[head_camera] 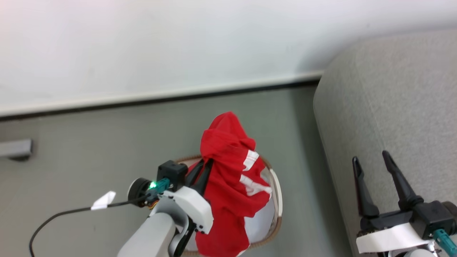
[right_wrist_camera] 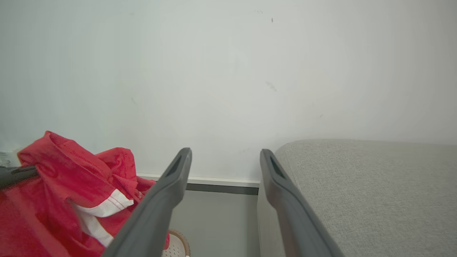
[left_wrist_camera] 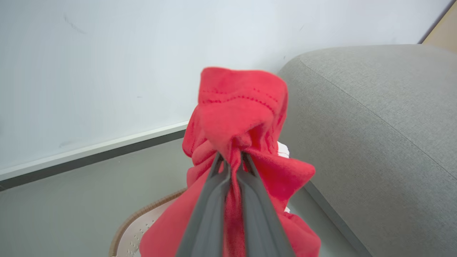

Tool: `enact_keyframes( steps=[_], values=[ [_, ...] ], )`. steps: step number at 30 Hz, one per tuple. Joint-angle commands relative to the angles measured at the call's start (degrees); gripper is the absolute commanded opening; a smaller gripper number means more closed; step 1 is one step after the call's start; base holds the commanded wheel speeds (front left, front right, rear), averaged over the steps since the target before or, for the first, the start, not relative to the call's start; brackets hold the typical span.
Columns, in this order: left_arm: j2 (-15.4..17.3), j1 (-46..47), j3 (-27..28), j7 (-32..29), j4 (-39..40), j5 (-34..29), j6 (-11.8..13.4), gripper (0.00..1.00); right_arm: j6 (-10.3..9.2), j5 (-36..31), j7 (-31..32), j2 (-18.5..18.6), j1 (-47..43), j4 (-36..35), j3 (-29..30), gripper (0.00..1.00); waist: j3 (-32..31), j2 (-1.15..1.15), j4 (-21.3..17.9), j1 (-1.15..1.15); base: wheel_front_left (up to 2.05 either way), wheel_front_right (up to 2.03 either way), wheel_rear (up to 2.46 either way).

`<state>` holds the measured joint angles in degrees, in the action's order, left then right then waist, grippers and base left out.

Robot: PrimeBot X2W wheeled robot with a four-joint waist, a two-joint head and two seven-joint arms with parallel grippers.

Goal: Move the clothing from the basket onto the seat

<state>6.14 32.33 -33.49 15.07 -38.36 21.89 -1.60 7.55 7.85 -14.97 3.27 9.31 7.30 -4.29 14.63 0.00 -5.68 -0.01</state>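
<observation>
Above basket (head_camera: 277, 194), left hand (left_wrist_camera: 231, 157) clamped on clothing (head_camera: 225, 157); right hand (head_camera: 370, 157) spread wide, empty. Lift hem clear of basket before swinging toward seat (head_camera: 392, 107).

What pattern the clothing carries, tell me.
The clothing is bright red with broad white stripes, clearest in the head view.

So the basket (head_camera: 278, 200) sat on the floor (head_camera: 89, 150), a bit in from the floor's far edge along the wall (head_camera: 178, 43), and the seat (head_camera: 392, 107) stood just to its right, near but not touching. The clothing (head_camera: 228, 167) hung above the basket, pinched in the left gripper (head_camera: 204, 166), with its lower folds hanging over the basket's opening. The right gripper (head_camera: 370, 156) hovered over the seat's left edge, the side nearest the basket, well apart from the clothing.
</observation>
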Motion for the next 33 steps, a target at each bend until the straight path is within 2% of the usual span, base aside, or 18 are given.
enact_keyframes(
  steps=[1,12,20,28,33],
  values=[
    [0.73,-1.19,0.34,0.14,0.98,0.25,0.33,0.0,-0.12,0.42,-0.15,0.22,-1.02,0.18,-0.18,1.0,-3.45,0.0,0.42,0.01,0.0,0.0,0.0],
    [3.88,-7.79,1.77,-1.75,10.45,2.23,3.28,0.0,-0.12,0.93,-0.15,0.09,-4.52,1.56,-1.79,1.0,-11.81,0.0,-1.4,0.01,0.0,0.0,0.0],
    [8.33,-12.66,2.08,-5.39,18.83,2.73,4.63,0.0,-0.12,2.63,-0.14,2.06,-6.52,3.27,-4.93,1.0,-16.42,0.0,-2.6,0.01,0.0,0.0,0.0],
    [12.6,-15.85,2.89,-8.96,26.88,2.7,6.43,0.0,-0.12,4.13,-0.15,4.04,-7.31,2.86,-5.39,1.0,-18.71,0.0,-2.67,0.01,0.0,0.0,0.0],
    [13.53,-16.81,2.86,-10.13,29.46,2.73,7.21,0.0,-0.12,4.34,-0.15,4.57,-7.53,2.53,-5.65,1.0,-18.79,0.0,-2.34,0.01,0.0,0.0,0.0]
  ],
)
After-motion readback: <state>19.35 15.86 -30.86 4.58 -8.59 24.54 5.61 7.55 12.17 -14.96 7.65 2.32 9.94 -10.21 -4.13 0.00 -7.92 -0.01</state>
